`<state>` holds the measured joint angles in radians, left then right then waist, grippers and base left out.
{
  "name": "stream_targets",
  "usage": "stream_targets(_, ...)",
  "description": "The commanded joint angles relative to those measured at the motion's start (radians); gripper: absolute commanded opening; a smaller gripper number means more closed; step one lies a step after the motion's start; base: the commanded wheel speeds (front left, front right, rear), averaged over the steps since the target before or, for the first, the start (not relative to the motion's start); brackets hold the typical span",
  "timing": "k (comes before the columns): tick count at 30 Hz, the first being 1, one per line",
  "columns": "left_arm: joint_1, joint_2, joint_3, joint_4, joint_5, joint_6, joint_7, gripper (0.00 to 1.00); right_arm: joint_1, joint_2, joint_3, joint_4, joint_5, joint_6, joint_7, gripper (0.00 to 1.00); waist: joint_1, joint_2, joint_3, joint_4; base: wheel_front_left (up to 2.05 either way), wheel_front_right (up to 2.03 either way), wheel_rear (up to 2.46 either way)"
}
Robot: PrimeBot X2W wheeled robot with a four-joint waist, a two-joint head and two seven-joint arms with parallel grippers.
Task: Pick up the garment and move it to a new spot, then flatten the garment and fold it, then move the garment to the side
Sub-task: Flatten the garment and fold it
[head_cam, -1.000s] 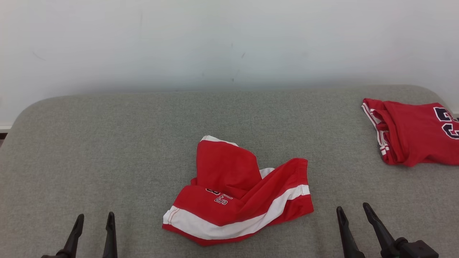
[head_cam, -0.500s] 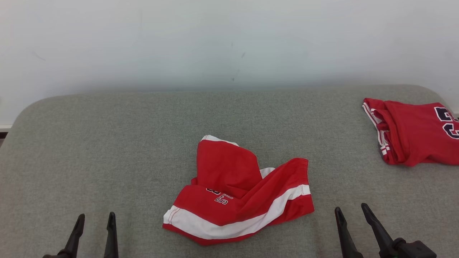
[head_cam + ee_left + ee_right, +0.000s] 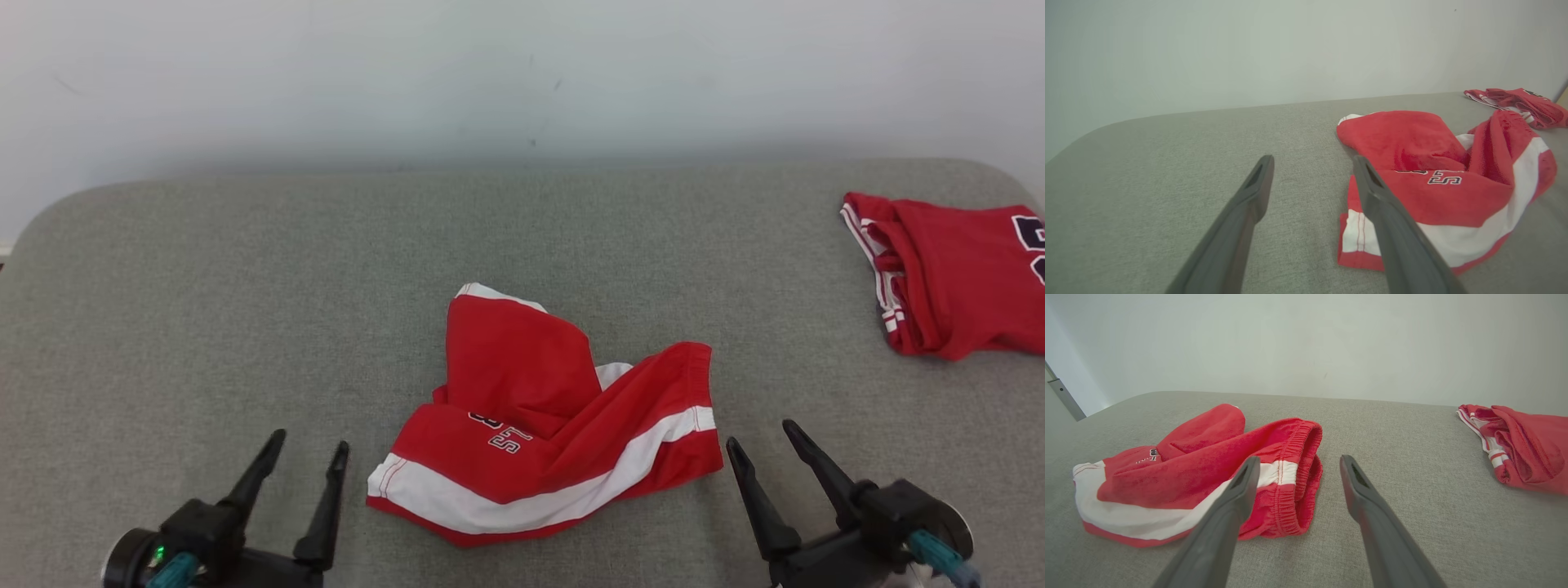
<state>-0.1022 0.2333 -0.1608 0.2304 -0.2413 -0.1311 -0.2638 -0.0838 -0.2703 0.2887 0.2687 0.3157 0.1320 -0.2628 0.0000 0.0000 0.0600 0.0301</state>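
Pale bare wall (image 3: 522, 73) stands behind a wide grey cloth-covered counter (image 3: 204, 286) with rounded far corners. Near the middle of it, toward the front edge, lies a pair of red shorts (image 3: 555, 441) with a white stripe. They are crumpled, with one leg flopped over the rest and the elastic waistband bunched at the right. A red shirt (image 3: 947, 278) sits roughly folded at the far right, well apart. The left hand (image 3: 312, 441) and right hand (image 3: 759, 433) flank the shorts, each just beside a lower corner, fingers spread wide and holding nothing. As I judge it, no step on the shorts is done yet: lifting, moving, flattening, folding and setting aside all remain, and the shirt may be a finished piece
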Motion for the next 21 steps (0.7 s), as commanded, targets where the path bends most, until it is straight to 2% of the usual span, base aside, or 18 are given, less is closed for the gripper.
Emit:
stream_targets(1,-0.022,0.013,-0.024,0.017,-0.014,0.002,0.0,1.0,-0.024,-0.013,0.015,0.016,0.009,-0.003,0.002,1.0,0.0,0.0,0.021,-0.002,0.0,0.0,0.0)
stream_targets(7,-0.113,0.064,-0.197,0.136,-0.092,0.002,0.0,1.0,-0.136,-0.046,0.136,0.125,0.068,-0.003,0.001,1.0,0.0,0.0,0.064,-0.007,0.0,0.0,0.0)
stream_targets(12,-0.177,0.081,-0.296,0.233,-0.16,0.002,0.0,1.0,-0.216,-0.055,0.23,0.206,0.122,-0.003,-0.001,1.0,0.0,0.0,0.092,-0.011,0.0,0.0,0.0)
stream_targets(21,-0.238,0.072,-0.363,0.32,-0.224,0.002,0.0,1.0,-0.289,-0.063,0.312,0.243,0.179,-0.003,-0.003,1.0,0.0,0.0,0.115,-0.008,0.0,0.0,0.0)
